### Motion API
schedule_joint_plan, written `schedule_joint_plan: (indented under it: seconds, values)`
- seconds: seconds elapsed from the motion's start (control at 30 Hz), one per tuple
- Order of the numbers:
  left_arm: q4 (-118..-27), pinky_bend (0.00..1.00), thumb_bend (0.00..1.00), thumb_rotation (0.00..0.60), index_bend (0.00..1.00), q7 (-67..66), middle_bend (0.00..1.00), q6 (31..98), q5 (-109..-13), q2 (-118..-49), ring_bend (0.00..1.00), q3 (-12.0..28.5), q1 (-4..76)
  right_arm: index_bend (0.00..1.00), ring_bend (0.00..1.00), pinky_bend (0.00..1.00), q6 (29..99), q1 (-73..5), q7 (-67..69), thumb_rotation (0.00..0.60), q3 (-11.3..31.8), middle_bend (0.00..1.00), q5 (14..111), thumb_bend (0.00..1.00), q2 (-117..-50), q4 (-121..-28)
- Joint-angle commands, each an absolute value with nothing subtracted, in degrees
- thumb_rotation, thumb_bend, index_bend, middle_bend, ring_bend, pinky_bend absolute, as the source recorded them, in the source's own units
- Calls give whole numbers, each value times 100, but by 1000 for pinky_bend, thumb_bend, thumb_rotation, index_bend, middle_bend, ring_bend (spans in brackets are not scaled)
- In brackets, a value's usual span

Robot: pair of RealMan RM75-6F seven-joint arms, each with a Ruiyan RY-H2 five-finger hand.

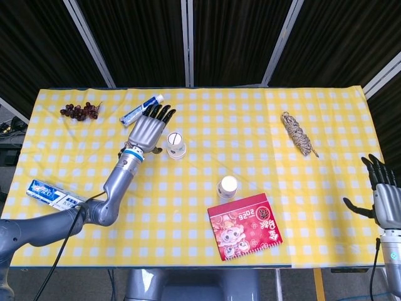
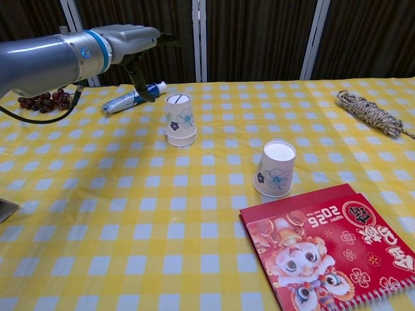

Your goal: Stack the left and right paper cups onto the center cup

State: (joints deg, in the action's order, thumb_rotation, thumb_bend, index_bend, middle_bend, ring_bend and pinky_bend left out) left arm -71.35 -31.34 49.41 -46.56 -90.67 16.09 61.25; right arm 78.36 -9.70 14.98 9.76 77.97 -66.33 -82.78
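Note:
Two flower-printed paper cups stand nested upside down as one stack [image 1: 175,146] [image 2: 180,120] on the yellow checked cloth. My left hand [image 1: 148,131] [image 2: 130,42] hovers just left of and above the stack with its fingers spread, holding nothing. A single upside-down paper cup [image 1: 227,187] [image 2: 275,168] stands apart near the middle front, beside the red calendar. My right hand [image 1: 383,197] hangs off the table's right edge with fingers apart and nothing in it; the chest view does not show it.
A red calendar [image 1: 245,225] [image 2: 331,241] lies at the front. A toothpaste tube [image 1: 140,111] [image 2: 133,97] lies behind the stack, grapes [image 1: 79,111] at the far left, a rope coil [image 1: 297,133] [image 2: 369,111] at the right, a toothpaste box [image 1: 55,195] at the left edge.

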Motion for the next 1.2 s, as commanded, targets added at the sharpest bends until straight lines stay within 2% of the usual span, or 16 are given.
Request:
schedule_joint_plan:
  seconds: [0.03, 0.2, 0.33, 0.47, 0.6, 0.77, 0.9, 1.0, 1.2]
  values:
    - [-7376, 53, 123, 600, 43, -2990, 0, 5100, -4978, -8948, 0, 1494, 6001, 0, 0, 0, 7796, -981, 1477, 600, 963, 0, 7790, 90, -6630, -8279]
    - [-7879, 53, 127, 600, 37, -3106, 0, 5712, -5352, -8709, 0, 1269, 5678, 0, 0, 0, 7760, -997, 1459, 600, 972, 0, 7766, 90, -6639, -8256]
    - [-8773, 47, 127, 600, 37, -2882, 0, 6564, -5630, -8257, 0, 1060, 5002, 0, 0, 0, 7719, -1003, 1479, 600, 966, 0, 7755, 90, -6634, -8230]
    - [-9449, 43, 127, 600, 23, -2638, 0, 7346, -6037, -7796, 0, 675, 4268, 6, 0, 0, 7715, -1016, 1444, 600, 954, 0, 7786, 89, -6643, -8226]
    - [-9705, 35, 128, 600, 12, -2422, 0, 8029, -6455, -7542, 0, 305, 3650, 15, 0, 0, 7720, -1035, 1389, 600, 940, 0, 7833, 90, -6661, -8242]
    - [-9642, 34, 127, 600, 7, -2027, 0, 8871, -7040, -7323, 0, -257, 2791, 36, 0, 0, 7618, -1147, 1309, 600, 928, 0, 7930, 90, -6665, -8365]
    - [-9365, 17, 126, 600, 7, -1670, 0, 9254, -7402, -7262, 0, -589, 2226, 112, 0, 26, 7475, -1384, 878, 600, 1010, 0, 7995, 91, -6637, -8675]
    - [-9197, 15, 127, 600, 7, -1283, 0, 9302, -7597, -7242, 0, -689, 1965, 154, 0, 77, 7224, -1635, 445, 600, 1085, 0, 7968, 91, -6598, -9062]
    - [-8917, 0, 128, 600, 7, -769, 0, 9373, -7949, -7192, 0, -661, 1691, 157, 0, 85, 6344, -2340, -595, 600, 1235, 18, 7666, 92, -6604, -9897]
